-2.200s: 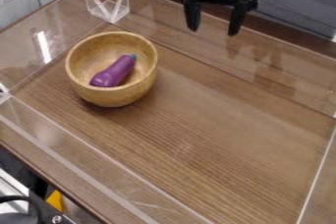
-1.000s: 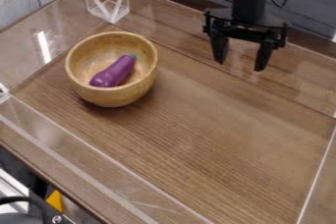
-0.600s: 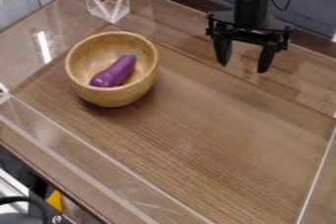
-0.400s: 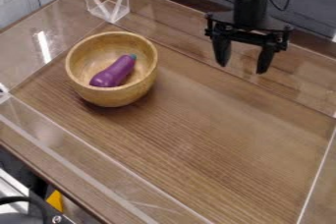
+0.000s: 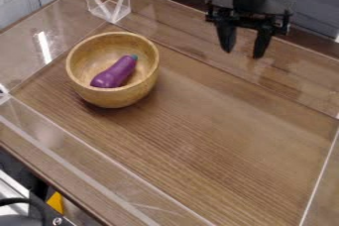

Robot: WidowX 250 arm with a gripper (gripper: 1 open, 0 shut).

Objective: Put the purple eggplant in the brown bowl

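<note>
The purple eggplant (image 5: 114, 70) lies inside the brown bowl (image 5: 133, 95), slanting from lower left to upper right. The bowl stands on the wooden table at the left. My gripper (image 5: 245, 48) hangs far to the right of the bowl, near the table's back edge, and points straight down. Its two dark fingers (image 5: 227, 40) stand a narrow gap apart with nothing between them. It touches neither the bowl nor the eggplant.
Clear plastic walls (image 5: 79, 175) ring the wooden tabletop (image 5: 212, 131). A small clear plastic stand (image 5: 109, 4) sits at the back left, behind the bowl. A yellow and black object (image 5: 54, 206) shows below the table's front left corner.
The gripper has risen a little and shifted slightly left in the picture. Its fingers have drawn closer together. The eggplant and bowl have not moved.
</note>
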